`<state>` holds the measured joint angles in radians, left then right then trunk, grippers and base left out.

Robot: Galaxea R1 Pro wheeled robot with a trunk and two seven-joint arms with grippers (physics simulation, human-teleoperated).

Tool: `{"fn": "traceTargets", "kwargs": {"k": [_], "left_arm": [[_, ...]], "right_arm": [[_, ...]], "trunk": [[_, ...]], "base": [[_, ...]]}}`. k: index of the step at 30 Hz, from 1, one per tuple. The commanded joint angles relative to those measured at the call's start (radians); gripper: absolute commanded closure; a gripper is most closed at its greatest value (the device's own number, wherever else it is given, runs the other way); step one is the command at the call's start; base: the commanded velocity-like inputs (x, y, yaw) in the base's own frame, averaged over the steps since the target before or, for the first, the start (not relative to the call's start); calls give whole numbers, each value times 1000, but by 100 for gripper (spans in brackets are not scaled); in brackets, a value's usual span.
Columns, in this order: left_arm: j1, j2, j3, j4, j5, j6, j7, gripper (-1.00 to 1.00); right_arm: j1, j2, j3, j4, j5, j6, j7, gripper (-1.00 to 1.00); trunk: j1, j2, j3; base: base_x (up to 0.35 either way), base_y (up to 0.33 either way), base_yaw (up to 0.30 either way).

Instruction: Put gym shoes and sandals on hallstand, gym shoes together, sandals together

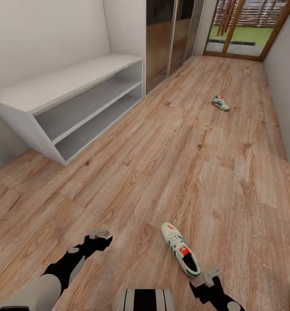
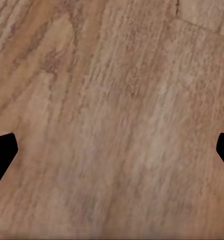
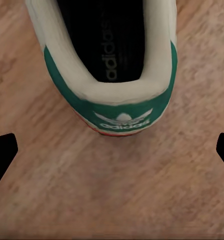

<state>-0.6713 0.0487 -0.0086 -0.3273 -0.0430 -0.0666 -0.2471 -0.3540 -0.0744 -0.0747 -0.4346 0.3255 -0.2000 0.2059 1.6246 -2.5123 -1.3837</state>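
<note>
Right tool hanging spread just behind near gym shoe heel, probably risking nudging it; left tool spread, idling

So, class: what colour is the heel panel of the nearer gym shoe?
Green, with a white logo, on the gym shoe; clearest in the right wrist view.

the left arm was glossy black at the joints, with a pale grey shell behind and a grey disc on the wrist. the left gripper had black fingers. the right gripper matched it, on a black wrist. a black-and-white striped trunk top sat between them.
</note>
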Motion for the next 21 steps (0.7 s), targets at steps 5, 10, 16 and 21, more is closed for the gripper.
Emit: {"fn": "traceTargets", "kwargs": {"k": [5, 10, 16, 21], "left_arm": [[-1, 0, -1, 1, -5, -5, -2, -100], [-1, 0, -1, 1, -5, -5, -1, -100], [-1, 0, -1, 1, -5, -6, -1, -100], [0, 0, -1, 1, -5, -7, -1, -100]], "right_arm": [[0, 0, -8, -7, 7, -4, 7, -100], [0, -1, -8, -9, 7, -4, 7, -100], [-1, -1, -8, -10, 7, -4, 7, -100], [0, -1, -8, -10, 7, -4, 7, -100]], "trunk": [[0, -1, -11], [0, -1, -16], [0, -1, -17], [0, -1, -18]], "base": [[0, 0, 0], [0, 0, 0], [0, 0, 0], [0, 0, 0]]}}
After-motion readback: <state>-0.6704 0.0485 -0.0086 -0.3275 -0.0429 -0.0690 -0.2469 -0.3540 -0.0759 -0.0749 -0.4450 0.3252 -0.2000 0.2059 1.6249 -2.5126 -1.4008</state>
